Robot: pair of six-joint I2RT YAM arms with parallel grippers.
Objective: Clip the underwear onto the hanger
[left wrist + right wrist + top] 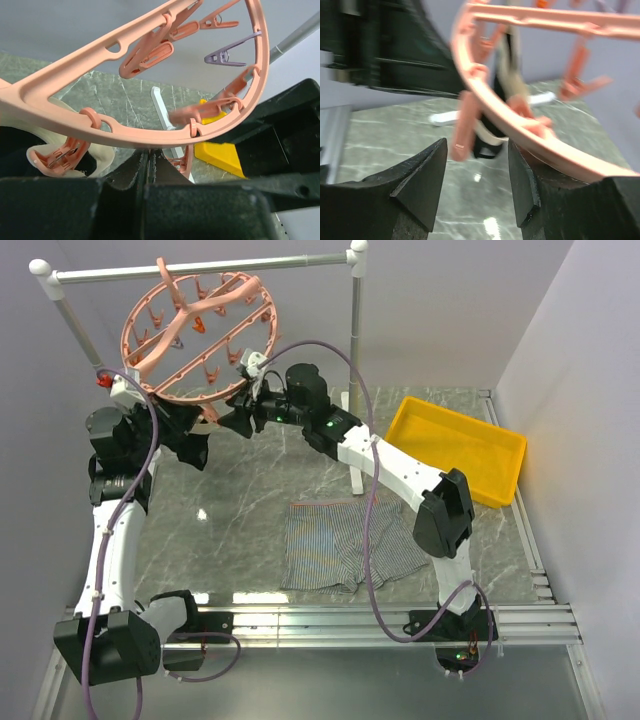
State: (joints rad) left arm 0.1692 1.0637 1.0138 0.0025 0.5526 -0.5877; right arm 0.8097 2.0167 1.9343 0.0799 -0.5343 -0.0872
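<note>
The task is sitting at an early stage. The soft grey striped boxer-style underwear (pixel 345 545) is lying flat on the grey marbled table (pixel 250 490), near the middle of its near edge. It is well apart from both grippers and from every clip, so no part of it is hanging yet. Picking it up, carrying it to the ring and pinning it are all waiting to be done, as far as I can judge.

The large round salmon-pink plastic hanger (pixel 188 318) is hanging by its hook from the grey metal rail (pixel 200 268) over the far left corner, tilted, with its small clips dangling.

Both arms are reaching up to its lower rim. The left gripper (pixel 147 160) is showing its fingers pressed together just under the rim. They are not pinching the rim itself. The right gripper (pixel 477 145) is holding its jaws apart with nothing clamped. One dangling pink clip (pixel 465 125) is hanging in line with the gap beyond them, and the rim is passing close by its right finger. It looks like the arms are readying a clip or steadying the ring.

The shallow yellow plastic tray (pixel 470 423) is sitting at the right edge of the table, showing only its bare floor.
</note>
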